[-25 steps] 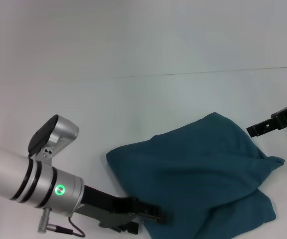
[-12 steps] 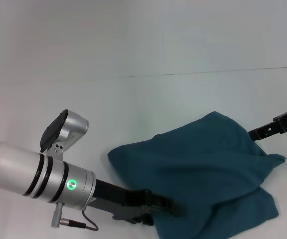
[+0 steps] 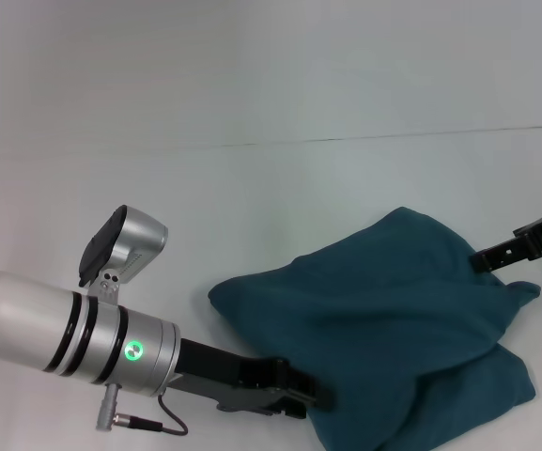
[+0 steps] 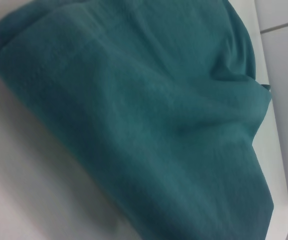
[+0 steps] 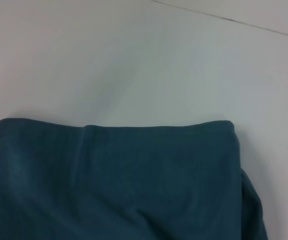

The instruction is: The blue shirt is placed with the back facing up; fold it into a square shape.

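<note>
The left gripper (image 3: 301,399) reaches in low from the robot's left, and its dark fingertips meet the near-left edge of the blue shirt (image 3: 383,329). Whether they pinch the fabric or only press against it cannot be told. The right gripper (image 3: 485,257) comes in from the right border of the head view, where most of its arm is cut off. Its black tip lies against the shirt's far-right edge, and how its fingers stand cannot be told either. Neither wrist view shows that arm's own fingers.

The shirt lies folded into a thick, rumpled bundle on the white table (image 3: 252,207), in the near-right part of the head view, with its nearest edge close to the bottom border. A loose corner sticks out on its right side, just below the right gripper. The left wrist view is filled with creased teal cloth (image 4: 148,120); the right wrist view shows a straight folded edge (image 5: 119,165) with bare table beyond.
</note>
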